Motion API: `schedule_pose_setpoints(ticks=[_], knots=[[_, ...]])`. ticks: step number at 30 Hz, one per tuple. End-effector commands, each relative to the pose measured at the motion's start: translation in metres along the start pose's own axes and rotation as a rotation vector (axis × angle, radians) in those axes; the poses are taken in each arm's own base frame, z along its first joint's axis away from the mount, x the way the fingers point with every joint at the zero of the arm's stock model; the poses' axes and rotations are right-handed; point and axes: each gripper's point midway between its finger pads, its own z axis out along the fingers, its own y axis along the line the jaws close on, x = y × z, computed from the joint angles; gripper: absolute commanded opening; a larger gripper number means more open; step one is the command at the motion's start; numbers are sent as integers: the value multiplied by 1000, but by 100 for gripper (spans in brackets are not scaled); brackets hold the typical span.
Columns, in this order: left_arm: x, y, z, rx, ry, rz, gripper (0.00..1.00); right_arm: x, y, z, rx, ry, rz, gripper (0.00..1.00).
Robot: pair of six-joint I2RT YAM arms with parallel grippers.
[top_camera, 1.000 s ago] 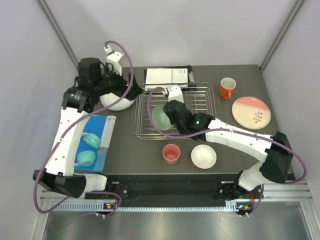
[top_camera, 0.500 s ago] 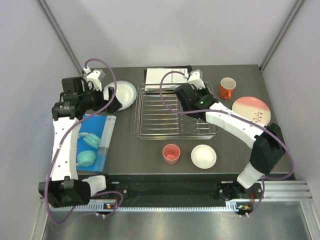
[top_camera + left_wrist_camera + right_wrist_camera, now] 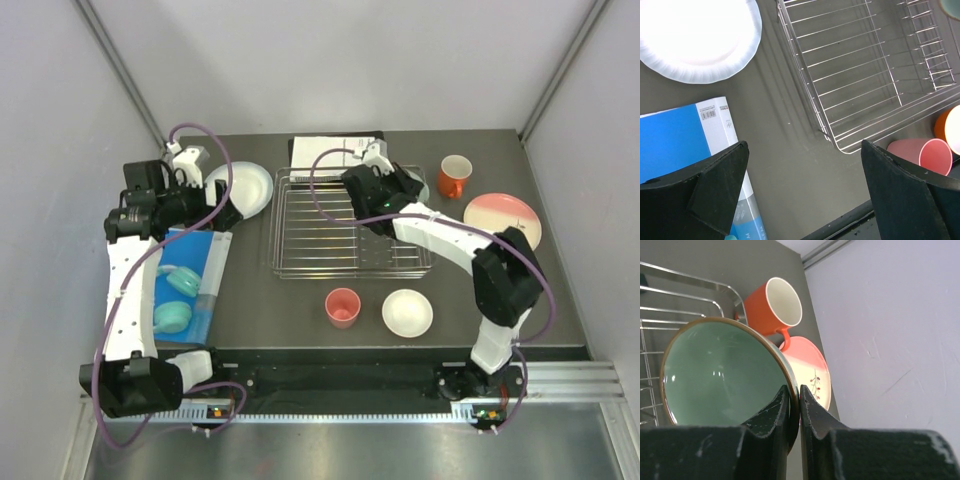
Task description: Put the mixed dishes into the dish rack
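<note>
Within the last second the right tool point(image 3: 799, 392) has swung from the near left part of the dish rack point(image 3: 345, 273) to its far right corner. It is clenched on the rim of the mint-green bowl point(image 3: 720, 372), which it holds tilted on edge over the rack's wires. The orange mug point(image 3: 455, 176) and the pale pink plate point(image 3: 503, 224) lie just beyond on the right. Whether the bowl touches the wires cannot be told. The left tool point(image 3: 803, 150), which was over the white plate point(image 3: 247, 187), has drawn back to the left and hangs released with nothing in it. The plate lies flat on the bench point(image 3: 270, 310) just left of the rack. So the bowl looks about to be stood in that corner as the first dish loaded, since the rack's floor shows no dish yet. The plate was not picked up. The small pink cup point(image 3: 343, 307) and the orange-outside bowl point(image 3: 407, 313) wait on the near side.
</note>
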Motion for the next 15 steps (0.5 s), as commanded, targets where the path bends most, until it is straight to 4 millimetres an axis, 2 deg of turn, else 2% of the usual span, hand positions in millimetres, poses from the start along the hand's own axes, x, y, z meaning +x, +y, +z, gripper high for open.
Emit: schedule_pose_setpoints(ticks=[1, 7, 15], knots=[[-9, -5, -10, 15, -40, 46, 98, -11, -14, 19, 85, 9, 45, 0], [-6, -3, -9, 17, -33, 37, 97, -14, -8, 32, 88, 10, 26, 0], [-7, -3, -7, 28, -36, 16, 97, -7, 27, 38, 43, 16, -14, 0]])
